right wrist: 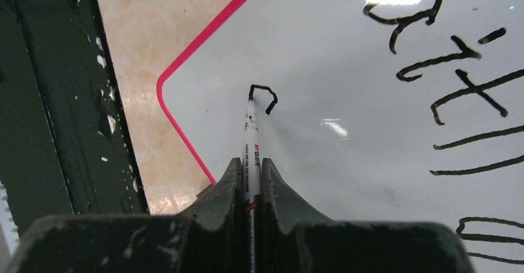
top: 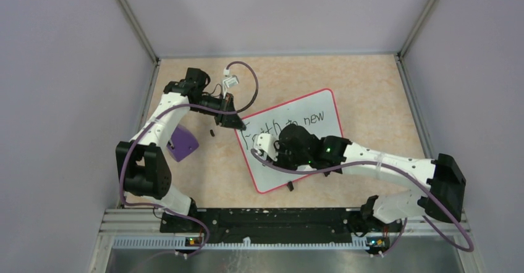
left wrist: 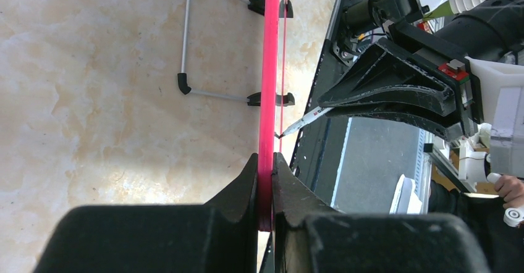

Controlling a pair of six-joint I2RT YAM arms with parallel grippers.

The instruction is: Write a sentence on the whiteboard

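A beige marbled stone-look worktop (top: pixel 371 81), walled in on three sides.
Pale lilac-grey wall panels (top: pixel 62 69) stood along its left, far and right edges, joined at the far corners by slim silver metal posts (top: pixel 131 20); a chipped black metal rail (top: pixel 272 217) ran along the near edge, and light glared off the surface.

Whiteboard (top: pixel 303 105) on table (top: pixel 371 100), centre-right; block (top: pixel 182 142) left of it; sentence (top: pixel 290 125) on whiteboard.

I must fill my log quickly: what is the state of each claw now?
Left claw: closed on the red-pink edge of the whiteboard.
Right claw: closed on the marker, tip on the board.
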